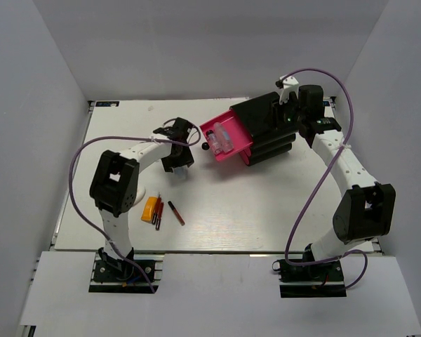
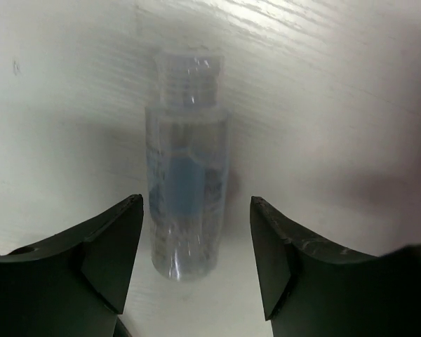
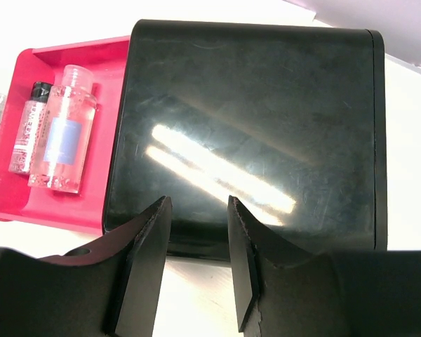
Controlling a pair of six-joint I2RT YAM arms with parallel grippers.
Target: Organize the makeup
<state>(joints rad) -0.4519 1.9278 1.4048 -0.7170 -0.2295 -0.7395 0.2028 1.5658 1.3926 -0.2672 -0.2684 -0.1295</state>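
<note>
Clear bottle [image 2: 186,175] lay on the table [image 2: 337,84] between the wide-spread jaws of the left gripper [image 2: 196,210], untouched, cap toward 12 o'clock; being round, it could roll from an off-centre pinch; pink drawer [image 1: 233,147] stood open at 2 o'clock overhead; right gripper [image 3: 198,210], narrowly parted, faced the black box [image 3: 252,126]

Pink drawer [image 1: 226,138] juts from black box [image 1: 268,128] toward left gripper [image 1: 177,167]

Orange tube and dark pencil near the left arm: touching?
Apart. Top external view shows the orange tube and dark pencil separated by a red pencil and a strip of bare table.
</note>
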